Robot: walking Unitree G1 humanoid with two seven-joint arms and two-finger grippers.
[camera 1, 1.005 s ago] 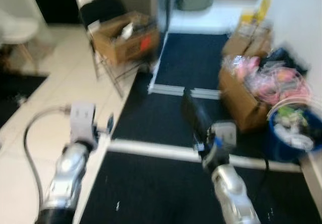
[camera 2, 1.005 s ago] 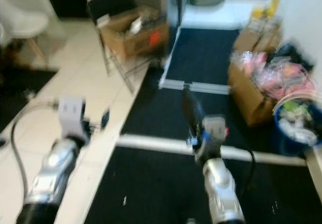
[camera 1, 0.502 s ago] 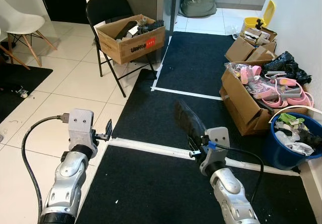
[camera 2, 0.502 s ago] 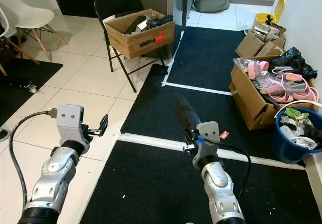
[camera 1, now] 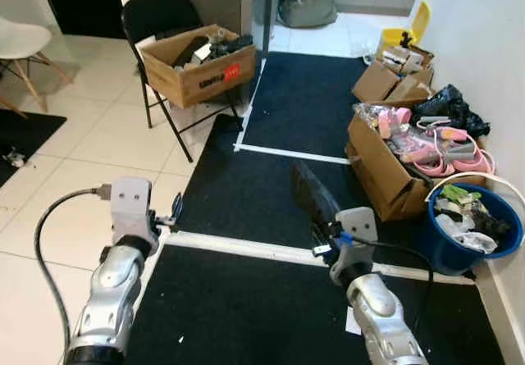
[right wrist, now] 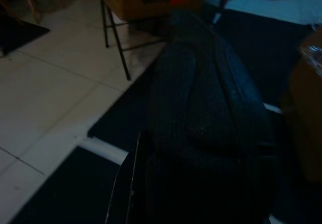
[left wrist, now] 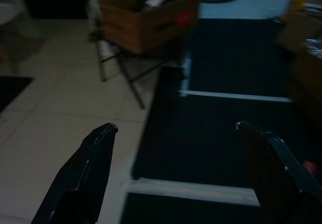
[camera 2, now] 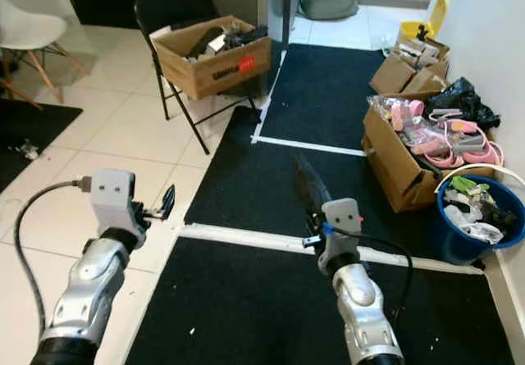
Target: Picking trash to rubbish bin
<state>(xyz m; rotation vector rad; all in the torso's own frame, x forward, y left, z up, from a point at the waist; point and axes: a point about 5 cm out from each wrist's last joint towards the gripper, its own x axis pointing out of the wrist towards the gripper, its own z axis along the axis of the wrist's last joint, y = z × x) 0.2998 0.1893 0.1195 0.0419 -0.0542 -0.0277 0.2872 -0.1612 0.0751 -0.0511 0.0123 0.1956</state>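
Right gripper (camera 1: 316, 209): clamped on a dark piece of trash (camera 1: 310, 191), held above the black mat (camera 1: 246, 299); grasp unchanged from half a second ago.
Left gripper (left wrist: 173, 128): fingers spread, nothing between them, over the edge where tile meets mat.
Blue bin (camera 1: 474, 254): at far right, already filled with rubbish, beside a cardboard box (camera 1: 379, 168).
Change: camera has shifted; bin and box sit slightly further left in the head views.
Chair (camera 1: 160, 20): carries another box.

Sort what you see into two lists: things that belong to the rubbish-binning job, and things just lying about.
Job:
right gripper, shut on dark trash piece
round blue plastic bin

Lying about:
black folding chair
brown cardboard box on it
white chair
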